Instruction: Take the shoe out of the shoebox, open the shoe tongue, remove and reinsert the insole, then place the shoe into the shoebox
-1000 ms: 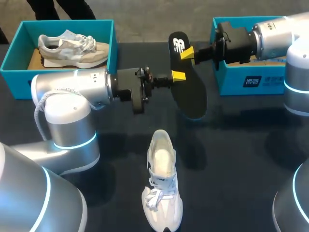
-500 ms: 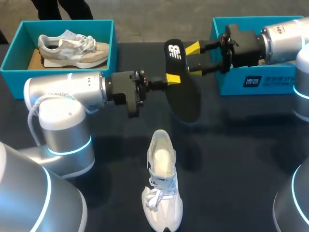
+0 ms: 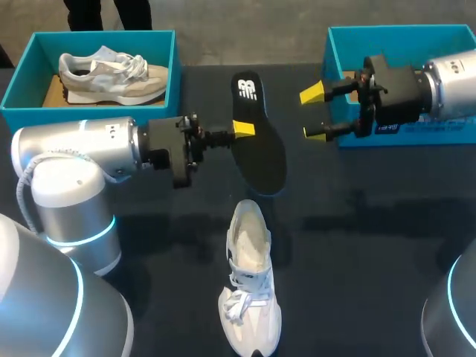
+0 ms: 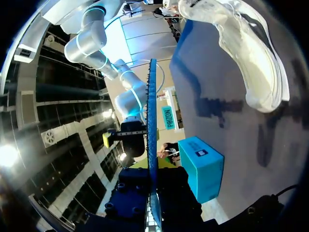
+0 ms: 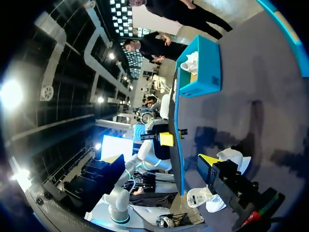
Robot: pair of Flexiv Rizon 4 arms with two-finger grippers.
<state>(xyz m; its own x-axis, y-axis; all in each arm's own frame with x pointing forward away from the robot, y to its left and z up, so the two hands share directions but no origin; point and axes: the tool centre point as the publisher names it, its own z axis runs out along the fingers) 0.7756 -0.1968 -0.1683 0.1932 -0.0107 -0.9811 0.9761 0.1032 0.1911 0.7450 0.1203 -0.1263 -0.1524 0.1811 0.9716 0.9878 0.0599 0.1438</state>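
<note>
A: Claw states? Where is the insole held?
B: The insole (image 3: 258, 145) is gripped on one long edge by the left claw (image 3: 242, 129). It is lifted off the table (image 3: 372, 260), just far of the white shoe (image 3: 250, 286). The right claw (image 3: 314, 113) is spread wide with nothing between its fingers, just left of the shoebox (image 3: 401, 31).

A: Step judged?
B: Reinsertion, most likely. The shoe is laid mid-table with laces near and opening far. The insole's broad end is pointed toward that opening.

A: How is it done well?
B: The broad end should be fed in first and slid low under the tongue, with the heel end pressed flat last. The shoe looks light and could be pushed along. It could be steadied, or the tongue held back, by the free right claw. Flex is likely with an edge grip, so a slow feed is advised.

A: Anything hidden?
B: Only one yellow tip of the left claw is seen from the head view; the other is behind the insole. In the left wrist view the insole (image 4: 152, 135) is seen edge-on between dark fingers, with yellow tips shown on both sides of it. The shoe's toe cavity is not visible. Whether the tongue is pulled open cannot be told. The shoebox is partly covered by the right arm. A second box (image 3: 175, 74) with another shoe (image 3: 111, 71) is noted far left.
</note>
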